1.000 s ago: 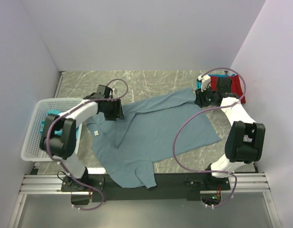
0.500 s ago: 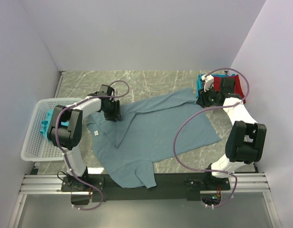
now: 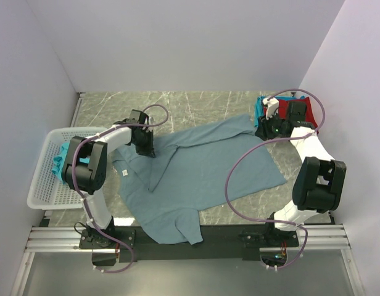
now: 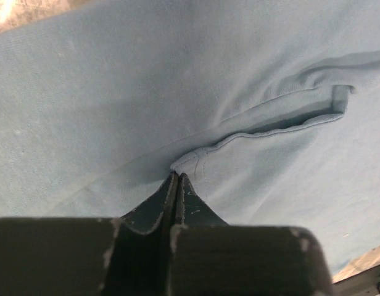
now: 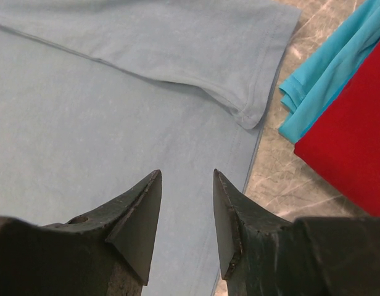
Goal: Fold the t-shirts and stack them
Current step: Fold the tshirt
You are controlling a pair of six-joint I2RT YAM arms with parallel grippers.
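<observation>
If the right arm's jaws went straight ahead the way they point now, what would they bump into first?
Most likely the blue-grey t-shirt: the open jaws aim at its flat fabric, short of the folded sleeve. Depth is unclear.

White slatted plastic basket (image 3: pixel 37 191) sits at 9 o'clock on the grey marble-look table (image 3: pixel 196 102), right by the wall. Silver metal rail (image 3: pixel 54 237) runs along 6 o'clock. Plain pale walls (image 3: pixel 177 43) all round.
</observation>
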